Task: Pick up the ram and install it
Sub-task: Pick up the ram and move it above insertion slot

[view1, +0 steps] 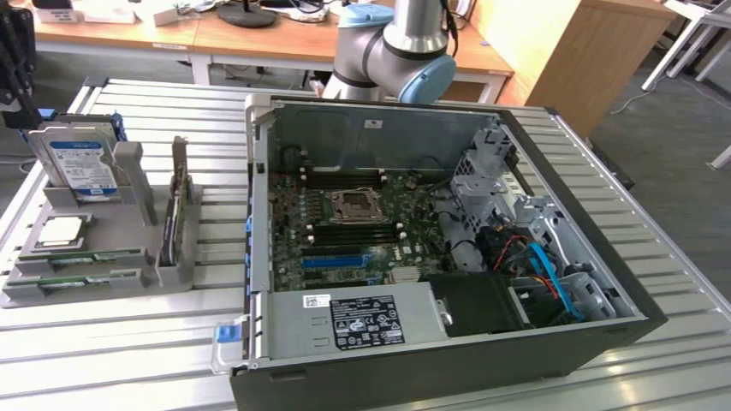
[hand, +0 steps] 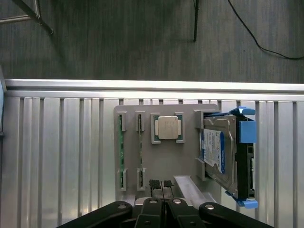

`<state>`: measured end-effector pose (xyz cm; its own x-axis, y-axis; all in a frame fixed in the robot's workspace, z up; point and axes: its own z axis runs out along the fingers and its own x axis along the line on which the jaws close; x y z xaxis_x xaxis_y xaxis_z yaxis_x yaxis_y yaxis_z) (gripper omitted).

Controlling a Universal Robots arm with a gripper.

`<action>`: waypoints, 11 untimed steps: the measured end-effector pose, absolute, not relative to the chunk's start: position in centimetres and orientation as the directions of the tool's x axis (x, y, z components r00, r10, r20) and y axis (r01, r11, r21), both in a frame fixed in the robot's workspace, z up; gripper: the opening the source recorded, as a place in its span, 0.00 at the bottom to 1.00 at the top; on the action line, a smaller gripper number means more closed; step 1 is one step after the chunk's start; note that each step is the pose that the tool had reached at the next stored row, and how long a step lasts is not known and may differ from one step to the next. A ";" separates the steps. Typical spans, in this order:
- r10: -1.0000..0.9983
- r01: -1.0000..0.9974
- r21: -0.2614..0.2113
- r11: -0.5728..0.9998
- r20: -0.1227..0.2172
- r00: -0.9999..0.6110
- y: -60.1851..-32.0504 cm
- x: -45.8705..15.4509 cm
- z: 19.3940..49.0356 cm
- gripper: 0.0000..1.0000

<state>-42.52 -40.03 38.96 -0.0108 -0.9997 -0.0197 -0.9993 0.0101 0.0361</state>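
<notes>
Holder: grey tray (view1: 115,287) on the slatted table at the exterior view's left, carrying a hard drive (view1: 78,167), a processor chip (view1: 60,231) and the memory.
Ram: the ram (view1: 86,257) stands on edge in the holder's slots. A second green stick sits just beside it, parallel. Neither is lifted.
Gripper: in the wrist view the gripper (hand: 161,183) hangs above the holder's edge near one end of the ram (hand: 141,152), fingers pressed together and pinching nothing.
Risk at the pick: with the fingers together, a descent would likely strike the board's top edge rather than straddle it. The two sticks sit close, so a finger could catch the neighbour. A grip taken near the end could tilt the thin board and jam it in its slot.
Case: open computer case (view1: 457,377) to the right, close beside the holder, with the motherboard (view1: 342,231) exposed.
Slots: long black slots (view1: 341,224) flank the processor socket (view1: 348,204).
Risk at the fit: a skewed stick may miss the slot or hit the socket.
</notes>
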 end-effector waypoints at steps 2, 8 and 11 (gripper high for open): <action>-1.000 -0.999 0.036 0.010 -0.020 -0.011 -40.0 -42.5 39.0 0.11; -1.000 -0.999 0.036 0.010 -0.020 -0.011 -40.0 -42.5 39.0 0.11; -1.000 -0.999 0.036 0.010 -0.020 -0.011 -40.0 -42.5 39.0 0.17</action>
